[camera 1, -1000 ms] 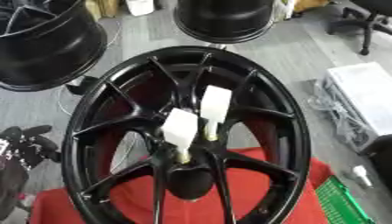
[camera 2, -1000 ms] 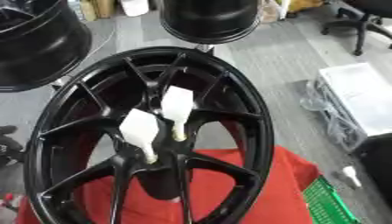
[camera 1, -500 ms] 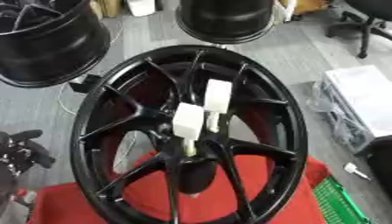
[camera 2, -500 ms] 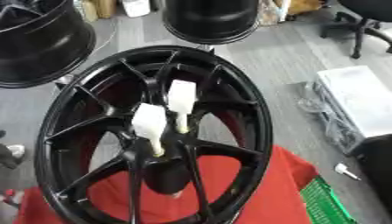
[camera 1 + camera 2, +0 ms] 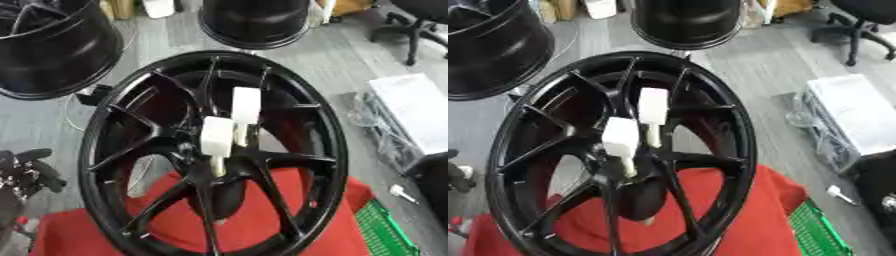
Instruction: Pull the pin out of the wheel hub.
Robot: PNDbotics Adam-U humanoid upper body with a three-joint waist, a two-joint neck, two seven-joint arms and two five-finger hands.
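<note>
1. Left hand shows at the left edge of the left eye view, black, fingers curled and holding nothing, just left of the wheel rim and not touching it. A bit of the right hand shows at the right edge of the right eye view.
2. Black wheel fills the middle, standing tilted on a red cloth, its rim reaching from the far floor to the near edge.
3. Two more black wheels sit at far left and far centre, apart from the main one.
4. White box lies to the right on the grey floor, with bare floor between it and the rim.
5. Green crate sits at the near right corner.
6. Two white-headed pins stand in the hub, one nearer left, one farther right, just beside each other, with open spoke gaps around them.
</note>
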